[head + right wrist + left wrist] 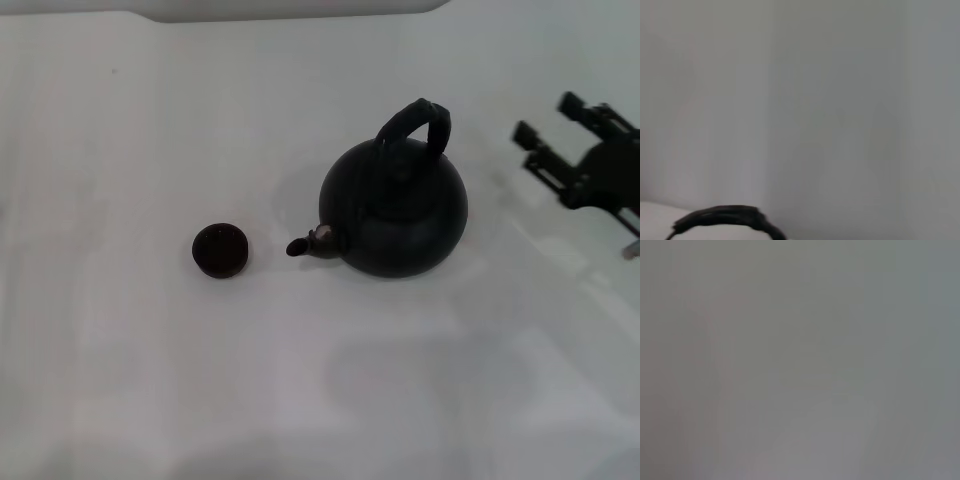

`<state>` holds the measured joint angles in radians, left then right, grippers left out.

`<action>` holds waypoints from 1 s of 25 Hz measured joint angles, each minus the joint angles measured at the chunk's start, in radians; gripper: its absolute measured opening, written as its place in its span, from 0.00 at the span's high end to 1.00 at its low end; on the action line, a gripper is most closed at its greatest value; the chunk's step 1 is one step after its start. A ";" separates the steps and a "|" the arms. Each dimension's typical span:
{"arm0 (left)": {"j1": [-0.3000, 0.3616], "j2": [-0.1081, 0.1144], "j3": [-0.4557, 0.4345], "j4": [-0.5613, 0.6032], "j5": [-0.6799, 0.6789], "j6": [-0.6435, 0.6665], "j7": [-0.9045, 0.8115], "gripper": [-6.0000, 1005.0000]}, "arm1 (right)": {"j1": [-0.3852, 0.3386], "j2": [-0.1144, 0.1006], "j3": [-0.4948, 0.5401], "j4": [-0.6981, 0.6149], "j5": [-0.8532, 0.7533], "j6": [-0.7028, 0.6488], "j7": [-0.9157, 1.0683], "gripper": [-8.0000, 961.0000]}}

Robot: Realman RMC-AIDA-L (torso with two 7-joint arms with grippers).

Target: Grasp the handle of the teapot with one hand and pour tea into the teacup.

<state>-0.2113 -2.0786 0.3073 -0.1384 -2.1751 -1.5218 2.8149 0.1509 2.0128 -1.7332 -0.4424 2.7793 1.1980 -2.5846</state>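
Note:
The round black teapot point(395, 208) stands on the white table right of centre, its spout point(315, 241) with a pale spot pointing left. Its thick black arched handle point(415, 125) rises over the top; the arch also shows low in the right wrist view point(722, 218). The tiny dark teacup point(220, 249) stands to the left of the spout, apart from it. My right gripper point(548, 120) is open and empty, at the right edge of the head view, to the right of the handle and apart from it. My left gripper is out of view.
The white table point(300, 380) spreads around both objects. A pale raised edge point(290, 8) runs along the far side. The left wrist view shows only a plain grey surface.

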 joint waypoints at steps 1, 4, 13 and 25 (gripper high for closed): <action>0.000 0.000 0.000 0.002 0.000 0.000 0.000 0.12 | 0.000 0.000 0.024 0.021 0.000 0.017 0.001 0.28; -0.003 0.000 -0.001 0.003 0.000 0.000 0.000 0.12 | -0.002 0.007 0.136 0.081 0.001 0.048 0.021 0.28; -0.001 0.000 -0.004 0.003 0.000 0.000 0.000 0.12 | 0.030 0.013 0.410 0.222 0.000 0.055 0.081 0.28; 0.002 -0.003 0.001 0.003 0.000 0.002 0.003 0.12 | 0.083 0.012 0.513 0.306 0.000 0.046 0.105 0.28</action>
<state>-0.2094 -2.0813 0.3082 -0.1354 -2.1752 -1.5200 2.8174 0.2342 2.0250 -1.2206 -0.1366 2.7795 1.2436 -2.4794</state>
